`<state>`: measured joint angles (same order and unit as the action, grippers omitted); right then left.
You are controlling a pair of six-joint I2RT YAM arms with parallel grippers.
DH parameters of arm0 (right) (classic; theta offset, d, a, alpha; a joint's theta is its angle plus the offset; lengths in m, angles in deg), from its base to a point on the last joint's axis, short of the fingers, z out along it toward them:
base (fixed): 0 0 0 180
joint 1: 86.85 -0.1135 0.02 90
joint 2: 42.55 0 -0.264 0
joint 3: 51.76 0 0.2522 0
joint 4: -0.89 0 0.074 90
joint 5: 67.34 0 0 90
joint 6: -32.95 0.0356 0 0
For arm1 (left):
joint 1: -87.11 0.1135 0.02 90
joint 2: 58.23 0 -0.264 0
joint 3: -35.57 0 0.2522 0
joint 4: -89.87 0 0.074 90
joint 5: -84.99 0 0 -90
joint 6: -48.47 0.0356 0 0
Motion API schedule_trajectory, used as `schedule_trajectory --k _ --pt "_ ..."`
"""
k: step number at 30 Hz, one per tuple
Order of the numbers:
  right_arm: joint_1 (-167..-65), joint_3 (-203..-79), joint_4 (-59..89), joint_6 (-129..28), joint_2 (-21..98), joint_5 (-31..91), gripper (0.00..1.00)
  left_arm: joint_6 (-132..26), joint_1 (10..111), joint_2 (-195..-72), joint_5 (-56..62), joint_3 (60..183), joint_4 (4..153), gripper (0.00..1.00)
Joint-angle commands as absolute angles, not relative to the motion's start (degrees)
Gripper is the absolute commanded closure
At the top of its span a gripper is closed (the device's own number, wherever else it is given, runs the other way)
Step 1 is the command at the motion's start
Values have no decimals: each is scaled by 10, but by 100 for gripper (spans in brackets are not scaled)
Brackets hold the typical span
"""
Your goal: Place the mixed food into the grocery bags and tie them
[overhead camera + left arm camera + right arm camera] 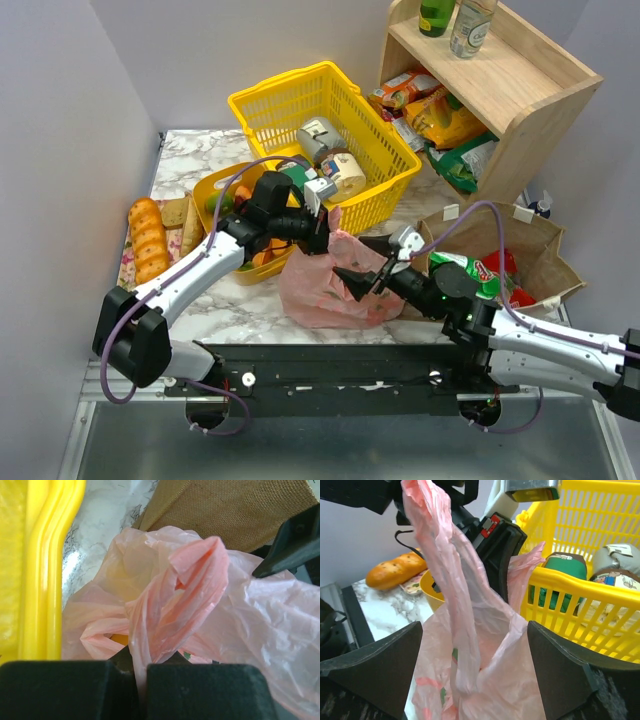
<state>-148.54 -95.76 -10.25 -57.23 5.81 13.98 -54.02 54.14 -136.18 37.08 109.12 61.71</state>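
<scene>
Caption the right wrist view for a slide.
Open right gripper straddles the raised handle of the pink bag, pinched above by the left gripper; yellow basket behind.

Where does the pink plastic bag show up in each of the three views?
Top external: pink bag at picture centre, just below the middle.
Left wrist: pink bag fills centre and right, its twisted strip upright.
Right wrist: pink bag at centre, a strip rising top left.
Shared landmark: marble table under it.

The pink bag (pixel 445 555) is filling the gap between the right gripper (pixel 473 630) fingers; left gripper (pixel 500 545) is blocking straight ahead, yellow basket (pixel 580 580) crowding its right; marble table (pixel 385 612) is lying open leftward.
</scene>
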Motion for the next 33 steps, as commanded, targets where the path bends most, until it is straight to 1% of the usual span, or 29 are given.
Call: schedule_trajectory --k 1,4,11,13,14,18,20,21,23,24,25,28,31,32,33 --pt "-1533 -966 -176 -621 109 -22 8 -552 545 -1346 396 1087 635 100" --pt "-1548 -983 -174 -637 144 -49 8 -553 545 -1345 396 1087 635 100" --pt "-1549 -984 -173 -628 171 -75 7 -555 545 -1343 405 1084 641 100" --pt "-1548 -980 -173 -626 171 -93 10 -552 545 -1341 409 1085 638 100" --pt "-1549 -978 -172 -628 169 -99 12 -545 545 -1340 408 1087 634 100" --pt "-1549 -956 -176 -651 139 -103 53 -522 549 -1331 398 1092 615 100" --pt "-1549 -945 -175 -657 130 -102 60 -518 553 -1328 414 1087 613 100" --pt "-1548 -942 -174 -662 126 -103 72 -508 554 -1325 423 1087 610 100" --pt "-1546 -935 -174 -664 118 -94 82 -499 554 -1321 443 1085 600 100" --pt "-1546 -932 -175 -666 115 -91 95 -488 553 -1316 451 1080 598 100" --pt "-1542 -931 -174 -667 109 -72 99 -479 553 -1314 458 1079 595 100" --pt "-1528 -946 -139 -673 104 -15 99 -458 553 -1307 490 1080 575 100" --pt "-1508 -969 -82 -666 97 27 99 -437 553 -1313 489 1095 546 100" --pt "-1501 -979 -41 -661 98 37 99 -430 553 -1317 487 1101 524 95" --pt "-1496 -987 -27 -657 98 45 99 -424 553 -1327 488 1112 512 93"
